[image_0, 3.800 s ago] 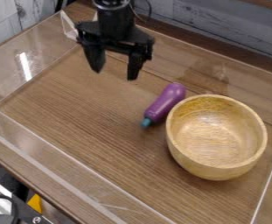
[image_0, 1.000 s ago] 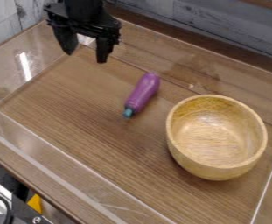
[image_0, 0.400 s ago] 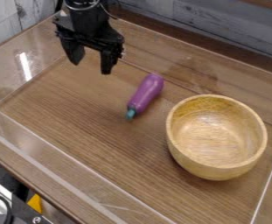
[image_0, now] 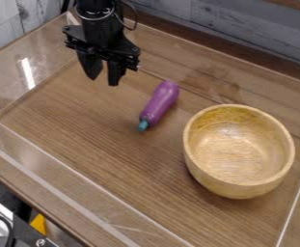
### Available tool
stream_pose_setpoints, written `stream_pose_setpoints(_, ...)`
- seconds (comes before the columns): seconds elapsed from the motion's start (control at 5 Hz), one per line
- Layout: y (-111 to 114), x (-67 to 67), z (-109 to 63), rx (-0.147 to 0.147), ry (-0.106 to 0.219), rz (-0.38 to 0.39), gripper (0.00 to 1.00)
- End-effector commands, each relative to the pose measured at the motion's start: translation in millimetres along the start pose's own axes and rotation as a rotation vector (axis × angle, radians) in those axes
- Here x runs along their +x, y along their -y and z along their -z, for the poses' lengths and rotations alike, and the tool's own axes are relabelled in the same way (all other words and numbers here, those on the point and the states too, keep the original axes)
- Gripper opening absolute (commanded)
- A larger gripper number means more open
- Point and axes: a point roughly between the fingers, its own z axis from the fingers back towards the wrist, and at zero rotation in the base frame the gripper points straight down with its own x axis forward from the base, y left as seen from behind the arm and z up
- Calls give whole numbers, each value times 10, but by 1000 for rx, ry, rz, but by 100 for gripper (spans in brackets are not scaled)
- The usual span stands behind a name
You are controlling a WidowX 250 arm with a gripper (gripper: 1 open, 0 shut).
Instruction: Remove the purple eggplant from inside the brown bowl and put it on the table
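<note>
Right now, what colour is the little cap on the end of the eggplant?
Teal-green, on the lower end of the purple eggplant; the camera view, the only one, shows it.

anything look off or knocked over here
Nothing stands out. The purple eggplant lies on the table beside the upright, empty brown bowl, not touching it. Nothing spilled or damaged.

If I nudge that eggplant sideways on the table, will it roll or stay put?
The eggplant lies on its side on the bare table, clear of the bowl, so it probably rolls across its length. Its slight curve likely makes it wobble and stop soon. The glossy skin suggests the gripper could slip on it.
</note>
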Motion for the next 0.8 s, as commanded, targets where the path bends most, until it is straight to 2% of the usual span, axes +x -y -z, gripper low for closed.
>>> stream_pose_setpoints(0.0, -96, 41, -138, 16, 49, -21, 100)
stream_pose_setpoints(0.4, -122, 83, -176, 34, 23, -94, 100)
stream_pose_setpoints(0.6, -101, 97, -155, 35, 20, -99, 100)
